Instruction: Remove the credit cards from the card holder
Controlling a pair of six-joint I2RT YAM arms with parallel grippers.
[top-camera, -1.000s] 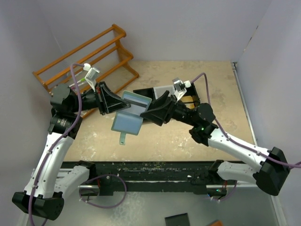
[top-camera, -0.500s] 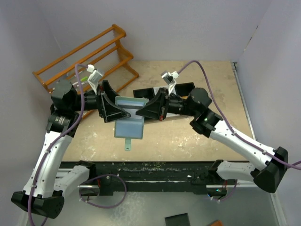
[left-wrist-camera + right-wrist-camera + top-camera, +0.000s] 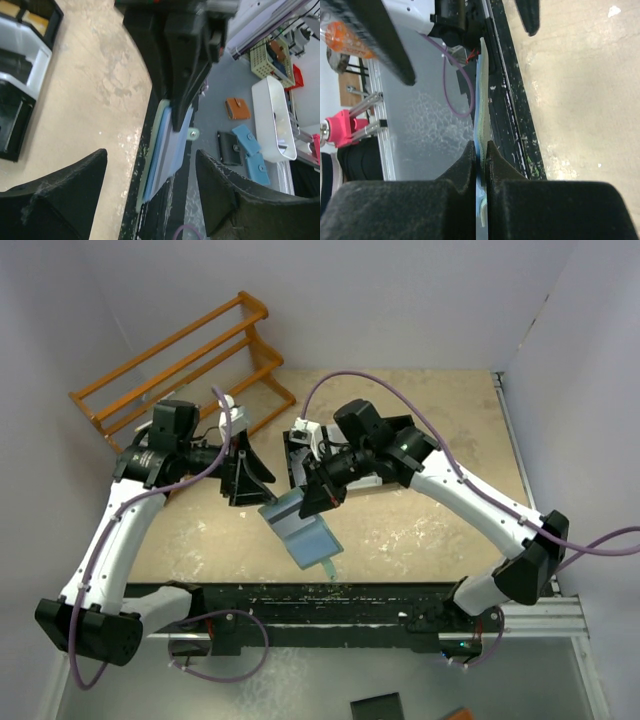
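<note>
The card holder (image 3: 308,538) hangs unfolded over the table's near edge, light blue inside, its snap tab at the bottom. My right gripper (image 3: 305,508) is shut on its upper edge. The right wrist view shows the right gripper (image 3: 480,162) pinching the card holder (image 3: 480,100) edge-on. My left gripper (image 3: 255,485) stands open just left of it, touching nothing. In the left wrist view the card holder (image 3: 164,150) hangs ahead of the left gripper (image 3: 150,200), beyond its wide-apart fingers. I cannot make out the credit cards separately from the holder.
A wooden rack (image 3: 180,360) stands at the back left. A black-and-white bin tray (image 3: 298,445) lies mid-table, partly hidden behind the right arm, and shows again as the tray (image 3: 15,75) in the left wrist view. The black front rail (image 3: 330,600) runs below the holder.
My left gripper let go of the card holder, opened and moved down. My right gripper shut on the holder and swung it down toward the near edge.
</note>
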